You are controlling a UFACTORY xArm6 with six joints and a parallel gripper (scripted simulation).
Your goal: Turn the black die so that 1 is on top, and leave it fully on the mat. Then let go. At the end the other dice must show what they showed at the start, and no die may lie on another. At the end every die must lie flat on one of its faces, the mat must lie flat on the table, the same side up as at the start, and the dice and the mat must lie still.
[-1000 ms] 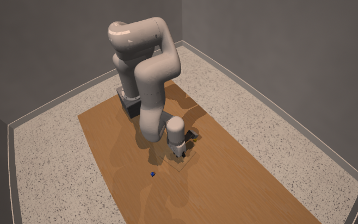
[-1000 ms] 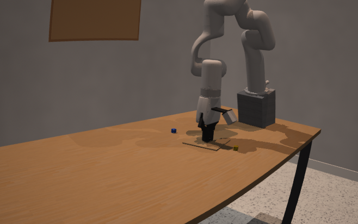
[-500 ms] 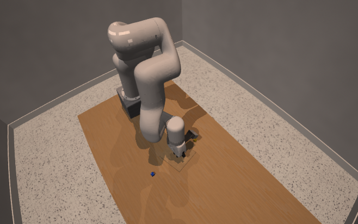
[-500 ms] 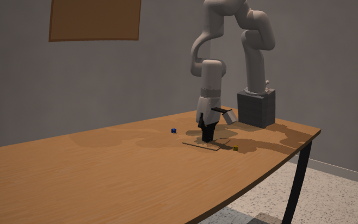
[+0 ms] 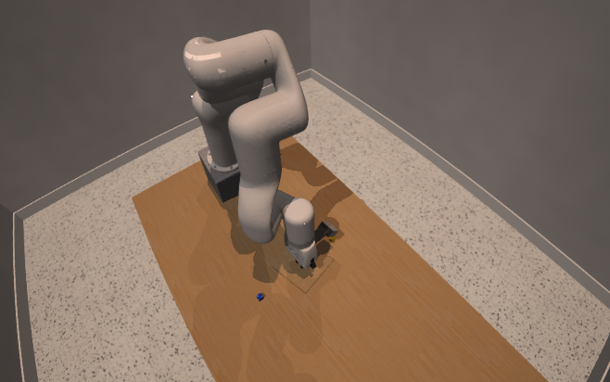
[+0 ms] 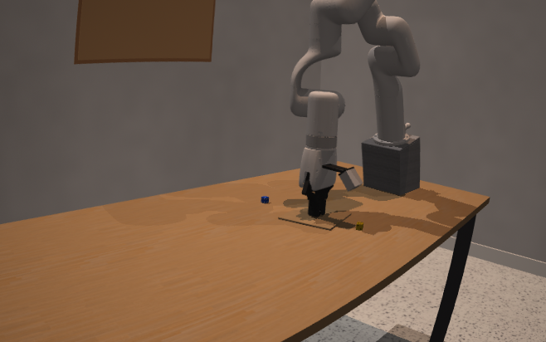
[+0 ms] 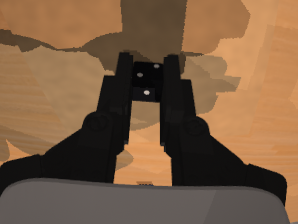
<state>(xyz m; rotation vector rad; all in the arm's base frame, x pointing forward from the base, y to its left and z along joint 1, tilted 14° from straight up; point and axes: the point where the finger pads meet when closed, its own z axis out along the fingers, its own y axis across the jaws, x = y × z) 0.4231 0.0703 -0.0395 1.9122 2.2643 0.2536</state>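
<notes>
Black die held between narrowed jaws, over the mat.

The black die [image 7: 147, 75] is held between the jaws, which are drawn in narrowly against its two sides; two pale dots are shown on its larger visible face and one on the narrower face below in the wrist view. The jaws are pointed down, low over the mat [image 5: 306, 284] [image 6: 321, 223], which is laid on the tabletop [image 5: 394, 324] [image 6: 166, 266]; whether the mat is touched by the die cannot be told. Off the mat, the blue die [image 5: 260, 297] [image 6: 265, 199] is seen to its left in both room views, and the yellow die [image 5: 332, 238] [image 6: 359, 226] is seen near its right-hand corner.

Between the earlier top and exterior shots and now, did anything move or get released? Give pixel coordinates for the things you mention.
No visible movement or release: the gripper [image 5: 307, 266] [image 6: 316, 215] [image 7: 147, 73] stays low over the mat [image 5: 305, 286] [image 6: 328, 224], and the blue die [image 5: 260, 297] [image 6: 265, 200] and yellow die [image 5: 332, 239] [image 6: 359, 226] stay put. The black die [image 7: 146, 79] is gripped now; no earlier wrist view shows its previous state.
</notes>
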